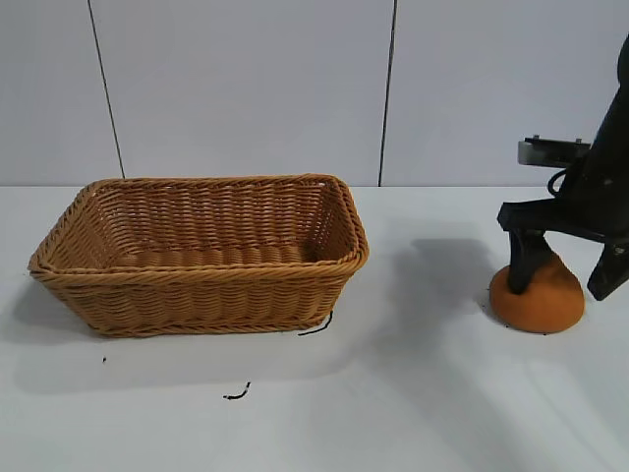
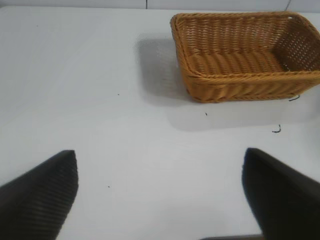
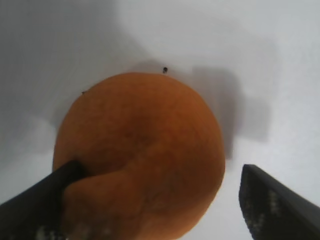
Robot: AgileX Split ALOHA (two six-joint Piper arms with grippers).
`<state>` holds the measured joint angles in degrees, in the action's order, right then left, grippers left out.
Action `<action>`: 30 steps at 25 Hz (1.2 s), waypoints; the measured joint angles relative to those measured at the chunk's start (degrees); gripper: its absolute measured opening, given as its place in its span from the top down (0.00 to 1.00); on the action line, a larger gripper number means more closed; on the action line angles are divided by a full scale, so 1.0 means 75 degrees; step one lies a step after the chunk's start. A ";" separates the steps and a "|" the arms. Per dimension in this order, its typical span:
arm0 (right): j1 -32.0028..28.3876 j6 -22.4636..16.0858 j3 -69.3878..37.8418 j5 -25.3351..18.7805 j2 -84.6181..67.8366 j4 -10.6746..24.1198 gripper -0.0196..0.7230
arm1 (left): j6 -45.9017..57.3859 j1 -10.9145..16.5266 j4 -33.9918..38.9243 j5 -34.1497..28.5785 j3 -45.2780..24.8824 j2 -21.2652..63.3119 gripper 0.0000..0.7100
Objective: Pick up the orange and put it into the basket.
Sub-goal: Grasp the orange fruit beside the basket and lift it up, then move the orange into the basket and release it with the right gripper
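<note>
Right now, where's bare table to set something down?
Free: the wide strip between the basket and the orange, and the table in front of both. Crowded: around the orange, where the right end effector straddles it.

1. One tan-brown woven wicker basket (image 1: 201, 258), rectangular with flaring sides.
2. One matte orange dome-shaped lump (image 1: 539, 298).
3. Two black robot tools: the right tool (image 1: 568, 270) and the left tool (image 2: 160, 192).
4. One white desk (image 1: 393, 393).
5. Two small black thread scraps (image 1: 237, 393).
</note>
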<state>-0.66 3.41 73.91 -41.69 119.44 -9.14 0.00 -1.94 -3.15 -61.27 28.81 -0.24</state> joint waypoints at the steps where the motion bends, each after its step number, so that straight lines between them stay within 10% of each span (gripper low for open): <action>1: 0.0000 0.0009 0.0009 -0.0008 -0.0012 0.0000 0.52 | 0.0000 0.0000 0.0000 0.0000 0.0000 0.0000 0.10; 8: 0.0006 0.0017 0.0032 -0.0141 -0.0466 0.0000 0.77 | 0.0000 0.0000 0.0000 0.0000 0.0000 0.0000 0.10; 30: 0.0898 -0.0105 0.2875 -0.2017 -0.1875 -0.0058 0.79 | 0.0000 0.0000 0.0000 0.0008 0.0000 0.0000 0.10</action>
<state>6.07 2.62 95.48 -56.82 105.38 -9.58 0.00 -1.94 -3.15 -61.21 28.81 -0.24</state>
